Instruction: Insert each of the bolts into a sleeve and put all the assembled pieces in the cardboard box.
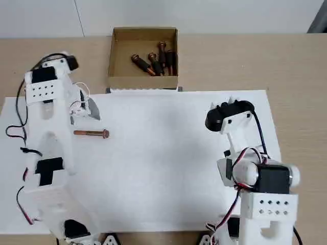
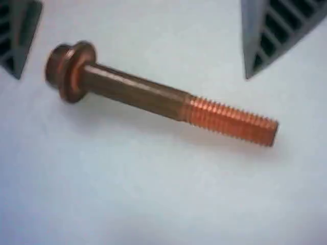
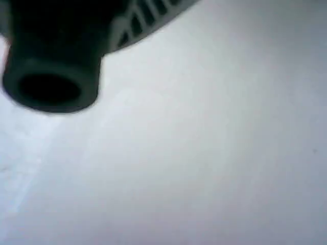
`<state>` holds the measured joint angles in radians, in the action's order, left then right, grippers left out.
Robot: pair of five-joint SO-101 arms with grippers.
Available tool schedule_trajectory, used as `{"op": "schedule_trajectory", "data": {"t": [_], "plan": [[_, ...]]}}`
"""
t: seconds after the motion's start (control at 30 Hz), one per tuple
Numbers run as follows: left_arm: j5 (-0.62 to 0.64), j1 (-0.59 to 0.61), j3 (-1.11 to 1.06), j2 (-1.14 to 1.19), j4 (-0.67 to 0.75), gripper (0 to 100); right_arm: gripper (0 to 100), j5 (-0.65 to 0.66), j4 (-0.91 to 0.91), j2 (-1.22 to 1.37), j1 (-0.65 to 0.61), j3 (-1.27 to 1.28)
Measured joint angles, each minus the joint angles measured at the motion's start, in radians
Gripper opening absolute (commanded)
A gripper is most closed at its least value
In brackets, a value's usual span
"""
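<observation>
Left gripper (image 2: 133,76) hangs with its jaws spread wide above the white paper sheet (image 2: 153,199). Both ribbed fingertips (image 2: 265,41) are clear of the copper bolt (image 2: 153,97), which lies flat on the sheet between them, close beside the left arm and well apart from the cardboard box (image 1: 144,81). Right gripper (image 3: 82,38) is clenched on a black sleeve (image 3: 51,76), held above the paper with its hollow end facing the wrist camera, while several assembled pieces (image 1: 156,60) lie inside the box just beyond the sheet's far edge.
</observation>
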<state>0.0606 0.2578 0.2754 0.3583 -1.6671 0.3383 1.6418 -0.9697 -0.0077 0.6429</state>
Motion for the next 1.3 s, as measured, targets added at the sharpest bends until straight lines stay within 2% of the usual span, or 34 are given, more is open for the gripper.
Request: {"op": "schedule_trajectory", "data": {"t": [0.1,0.27,0.47,0.83,0.97,1.3], "plan": [[-0.146,-0.002,0.000,0.000,0.000,26,0.3,0.000,0.000,0.000,0.000,0.000],[-0.273,0.000,0.000,0.000,0.000,26,0.3,0.002,0.000,0.000,0.000,0.000],[-0.680,-0.003,0.000,0.000,-0.052,26,0.3,0.002,0.000,0.000,0.000,0.000],[-1.324,-0.009,0.000,0.000,-0.054,26,0.3,0.002,0.000,0.000,0.000,0.000],[-1.387,-0.038,0.000,0.000,-0.055,26,0.3,0.002,0.000,0.000,0.000,0.000],[-1.418,-0.100,0.009,0.035,-0.021,26,0.3,0.002,0.000,0.000,0.000,0.000]]}}
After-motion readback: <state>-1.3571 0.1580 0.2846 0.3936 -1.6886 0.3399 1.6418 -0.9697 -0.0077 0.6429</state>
